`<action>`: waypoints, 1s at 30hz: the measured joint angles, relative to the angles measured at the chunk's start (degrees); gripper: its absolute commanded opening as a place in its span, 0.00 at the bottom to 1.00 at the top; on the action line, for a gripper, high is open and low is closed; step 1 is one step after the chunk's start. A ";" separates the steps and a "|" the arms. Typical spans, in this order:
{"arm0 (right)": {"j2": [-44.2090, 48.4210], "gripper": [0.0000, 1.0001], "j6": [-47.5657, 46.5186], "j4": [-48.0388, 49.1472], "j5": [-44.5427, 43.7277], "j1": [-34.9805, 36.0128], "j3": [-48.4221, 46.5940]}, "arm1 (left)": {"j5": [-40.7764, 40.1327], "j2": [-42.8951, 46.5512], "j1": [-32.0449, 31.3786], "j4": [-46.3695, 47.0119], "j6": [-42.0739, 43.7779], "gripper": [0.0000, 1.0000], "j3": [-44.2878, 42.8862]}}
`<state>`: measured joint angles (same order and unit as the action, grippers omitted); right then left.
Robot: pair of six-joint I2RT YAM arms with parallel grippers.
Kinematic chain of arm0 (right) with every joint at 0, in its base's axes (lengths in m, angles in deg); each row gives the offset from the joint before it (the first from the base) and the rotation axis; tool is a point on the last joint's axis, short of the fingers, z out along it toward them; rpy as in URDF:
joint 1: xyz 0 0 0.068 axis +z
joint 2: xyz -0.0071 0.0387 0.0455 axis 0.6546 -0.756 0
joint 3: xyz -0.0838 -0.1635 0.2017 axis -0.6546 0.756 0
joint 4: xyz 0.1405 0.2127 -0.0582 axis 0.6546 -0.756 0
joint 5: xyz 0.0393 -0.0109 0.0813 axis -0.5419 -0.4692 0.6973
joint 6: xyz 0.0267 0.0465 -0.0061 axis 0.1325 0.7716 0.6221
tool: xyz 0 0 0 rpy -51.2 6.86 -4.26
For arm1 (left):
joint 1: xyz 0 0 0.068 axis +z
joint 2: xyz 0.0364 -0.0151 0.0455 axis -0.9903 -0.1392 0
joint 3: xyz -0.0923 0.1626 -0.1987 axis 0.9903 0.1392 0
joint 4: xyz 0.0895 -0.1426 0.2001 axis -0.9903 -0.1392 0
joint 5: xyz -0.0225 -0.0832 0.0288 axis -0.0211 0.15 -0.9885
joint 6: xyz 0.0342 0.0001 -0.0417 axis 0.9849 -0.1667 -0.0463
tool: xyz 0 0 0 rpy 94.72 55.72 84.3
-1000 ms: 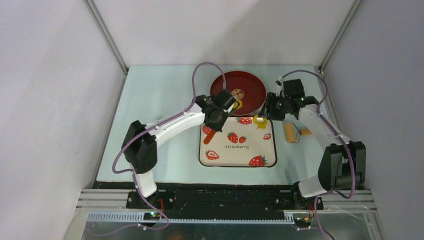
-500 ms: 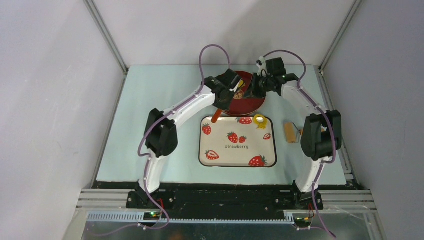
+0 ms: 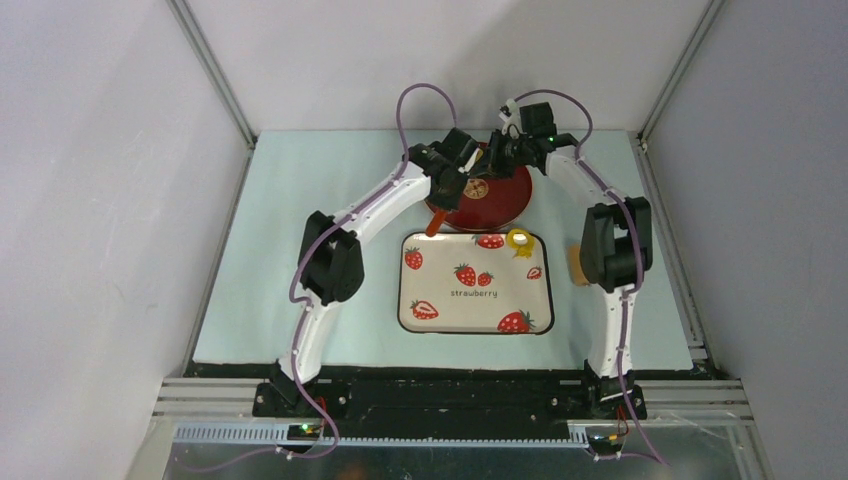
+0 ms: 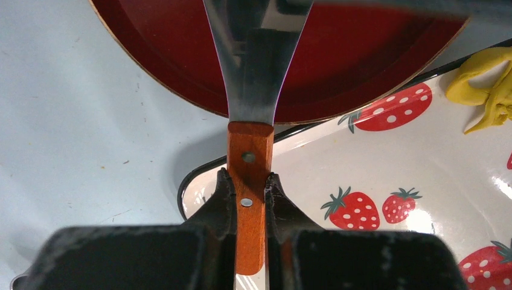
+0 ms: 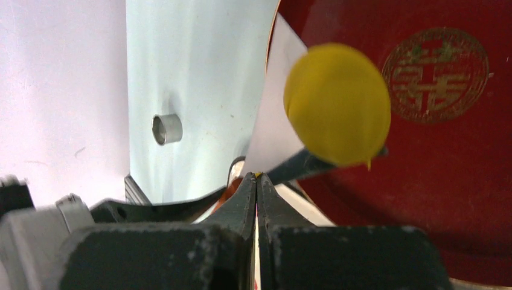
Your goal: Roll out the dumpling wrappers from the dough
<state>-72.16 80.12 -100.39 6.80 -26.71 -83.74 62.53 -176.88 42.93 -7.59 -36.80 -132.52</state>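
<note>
A round yellow dumpling wrapper [image 5: 337, 104] lies on the metal blade [image 5: 275, 121] of a spatula, above the red plate [image 5: 441, 163]. My left gripper [image 4: 249, 175] is shut on the spatula's orange wooden handle [image 4: 249, 151], and the blade [image 4: 256, 60] reaches out over the plate [image 4: 362, 72]. My right gripper [image 5: 256, 176] is shut, its tips just under the blade's edge, with a speck of yellow at them. A scrap of yellow dough [image 4: 486, 84] rests at the far edge of the strawberry tray [image 4: 392, 175]. In the top view both grippers meet over the plate [image 3: 505, 195].
The strawberry tray [image 3: 475, 300] sits just near of the red plate, with the yellow scrap [image 3: 518, 239] on its far right edge. A small metal ring cutter [image 5: 167, 128] stands on the pale mat beside the plate. The wooden roller [image 3: 576, 265] is mostly hidden behind my right arm.
Both arms swung from the tray's far edge to over the red plate. The left carried the spatula there. The right gripper went from part open to shut.
</note>
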 measured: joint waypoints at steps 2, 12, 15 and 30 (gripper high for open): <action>-3.65 0.00 -0.04 -0.85 -0.04 0.00 -4.90 | 0.76 -0.39 0.11 -0.02 0.09 0.00 0.00; -8.92 0.00 -0.55 -3.28 -2.54 0.24 -10.25 | 2.80 -1.27 0.39 -0.68 0.46 0.00 -1.49; -9.86 0.00 -1.22 -4.15 -4.33 0.74 -10.67 | 3.02 -2.16 0.50 -1.11 0.42 0.00 -2.93; -16.74 0.00 -4.22 -8.83 -14.23 3.65 -14.84 | 2.36 -6.86 1.18 -1.09 -0.63 0.00 -3.74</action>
<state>-88.90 75.90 -109.22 -7.43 -23.06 -98.58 64.89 -183.74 44.11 -8.69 -37.44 -136.26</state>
